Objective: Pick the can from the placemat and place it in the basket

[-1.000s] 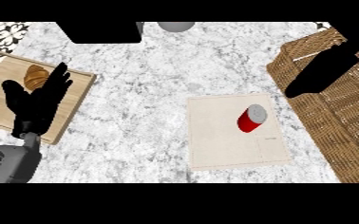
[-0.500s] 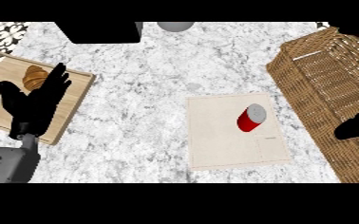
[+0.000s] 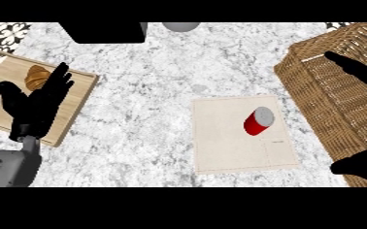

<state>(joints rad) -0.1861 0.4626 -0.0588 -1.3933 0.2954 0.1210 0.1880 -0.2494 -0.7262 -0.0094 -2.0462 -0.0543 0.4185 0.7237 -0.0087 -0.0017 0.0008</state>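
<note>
A red can (image 3: 258, 121) with a grey end stands upright on the beige placemat (image 3: 240, 150), right of the counter's middle. The wicker basket (image 3: 319, 94) stands just right of the placemat. My right hand (image 3: 352, 165) shows only at the right edge: a dark part below the basket's near corner and one straight finger (image 3: 346, 66) over the basket; the rest is out of view. It is well apart from the can and holds nothing. My left hand (image 3: 37, 107) rests open, fingers up, at the far left.
Under my left hand lies a wooden cutting board (image 3: 75, 97) with a brown pastry (image 3: 36, 76) on it. At the back edge stand a black box (image 3: 102, 31) and a grey round object (image 3: 180, 26). Bare marble (image 3: 143, 126) lies between board and placemat.
My right hand drew back from over the basket to the right edge, almost leaving the view, and a finger now shows over the basket again. Can and left hand have not moved.
</note>
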